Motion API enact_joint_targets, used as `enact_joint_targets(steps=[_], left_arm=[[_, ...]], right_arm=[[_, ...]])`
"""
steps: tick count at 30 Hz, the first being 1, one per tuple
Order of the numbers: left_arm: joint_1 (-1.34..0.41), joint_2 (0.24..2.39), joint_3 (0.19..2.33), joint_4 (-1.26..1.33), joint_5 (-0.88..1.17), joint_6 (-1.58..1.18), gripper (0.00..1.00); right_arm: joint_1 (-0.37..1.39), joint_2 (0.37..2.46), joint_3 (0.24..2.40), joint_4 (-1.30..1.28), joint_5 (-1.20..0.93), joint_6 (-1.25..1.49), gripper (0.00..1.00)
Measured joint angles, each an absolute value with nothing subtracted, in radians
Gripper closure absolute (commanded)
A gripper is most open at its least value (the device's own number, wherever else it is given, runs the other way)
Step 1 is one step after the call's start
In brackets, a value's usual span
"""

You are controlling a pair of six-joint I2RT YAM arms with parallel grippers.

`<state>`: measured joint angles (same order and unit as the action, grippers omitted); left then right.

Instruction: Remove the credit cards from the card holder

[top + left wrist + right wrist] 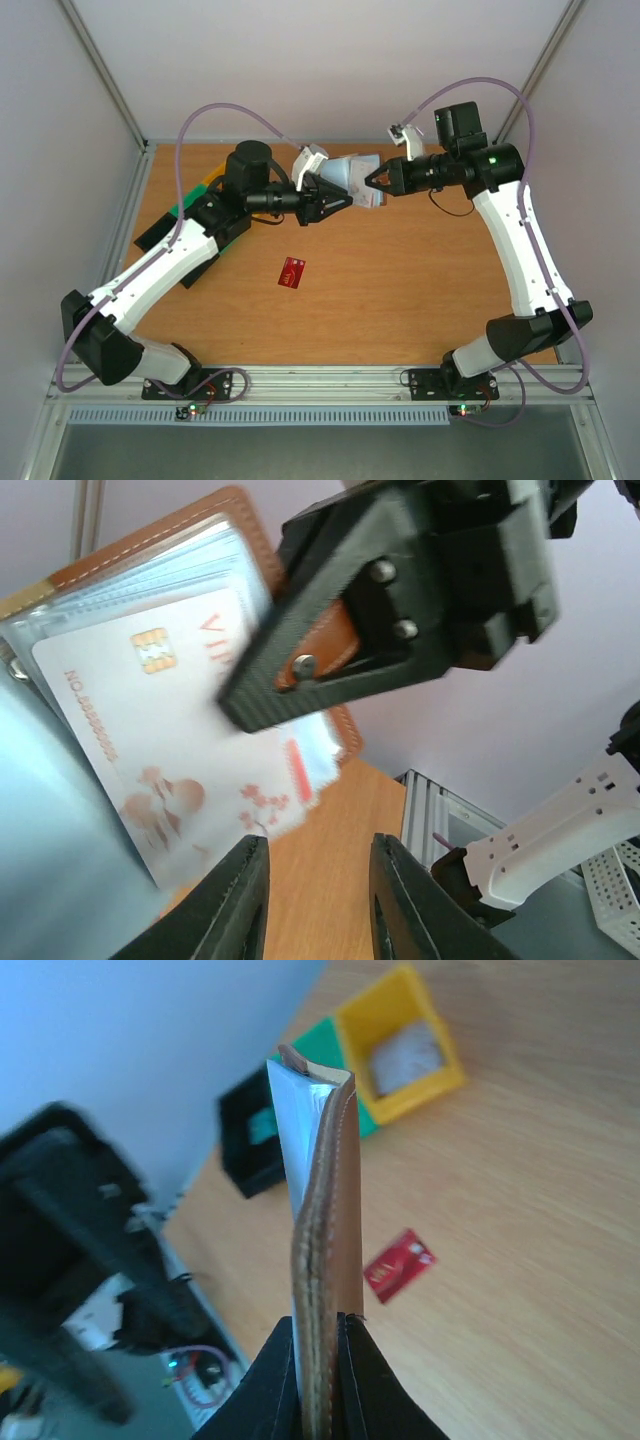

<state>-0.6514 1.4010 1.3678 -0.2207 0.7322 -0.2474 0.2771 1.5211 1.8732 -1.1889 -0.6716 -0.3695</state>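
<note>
**Item record: card holder lifted between two grippers above the table**

Card holder: one. Brown outside, pale grey-blue inside, with clear sleeves. It is up off the table between the two arms at the far middle of the workspace, spread open toward the left arm.

Credit cards: two visible. One red card lies flat on the table, nearer than the holder and well apart from it. One pale card with a gold chip and reddish print sits in a sleeve of the holder (any others behind it cannot be made out).

Grippers: two. The right gripper is clamped on the holder's brown edge; its wrist view shows the leather edge-on, pinched between both fingers. The left gripper is just beside the open holder, its fingers apart with nothing between them.

Bins: three, grouped at the far left: one yellow bin with something pale inside, one green bin, and one black bin.

Surface: one table, orange-brown wood, with a metal rail along the near edge where the arm bases are bolted.

Room: plain pale walls on three sides, with slanted metal posts at the far corners.
</note>
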Motion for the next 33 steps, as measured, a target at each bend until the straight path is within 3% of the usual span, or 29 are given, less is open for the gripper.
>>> enact_joint_targets(steps=[7, 26, 31, 33], left_arm=[[-0.649, 1.401, 1.368, -0.236, 0.692, -0.279, 0.78], [-0.574, 1.361, 1.368, -0.188, 0.835, -0.306, 0.73], [-0.591, 1.362, 1.368, -0.133, 0.897, -0.311, 0.99], [-0.596, 1.362, 1.368, -0.121, 0.910, -0.314, 1.00]], right_arm=[[0.277, 1.465, 1.809, -1.095, -0.921, -0.445, 0.98], [0.272, 1.448, 1.882, -1.220, -1.060, -0.634, 0.98], [0.272, 1.448, 1.882, -1.220, -1.086, -0.633, 0.98], [0.273, 1.448, 1.882, -1.222, -1.095, -0.635, 0.98]])
